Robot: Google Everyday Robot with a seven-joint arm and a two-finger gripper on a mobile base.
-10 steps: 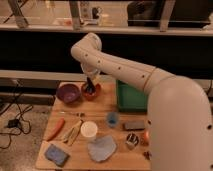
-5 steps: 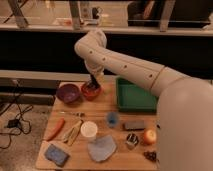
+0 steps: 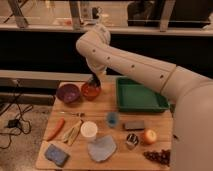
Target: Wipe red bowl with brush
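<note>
We count two bowls: one red bowl (image 3: 91, 90) left of centre in the frame, and one purple bowl (image 3: 68, 93) just beside it on its left. One gripper (image 3: 93, 81) hangs at the end of the white arm (image 3: 135, 67), directly over the red bowl and well above its rim; a dark shape below it reaches into the bowl, which we take to be the brush (image 3: 94, 85). We cannot tell whether the gripper is spread or pinching.

Further single items: one green tray (image 3: 141, 97) right of the red bowl; one orange carrot-like stick (image 3: 55, 128) at lower left; one white cup (image 3: 89, 129) at lower centre; one small blue cup (image 3: 113, 118); one dark grey block (image 3: 133, 125); one blue sponge (image 3: 56, 154); one grey-blue cloth (image 3: 102, 148); one small metal container (image 3: 132, 140); one orange fruit (image 3: 149, 136); one bunch of dark grapes (image 3: 159, 156). Pale tan utensils (image 3: 73, 132) lie between stick and white cup; their number is unclear to us.

Surface: a light wooden table (image 3: 145, 117). Room: speckled floor with black cables (image 3: 15, 120) at left, and a dark railed counter across the upper frame.

Against the earlier frames: the gripper has stayed over the red bowl and the arm has shifted only a little.
</note>
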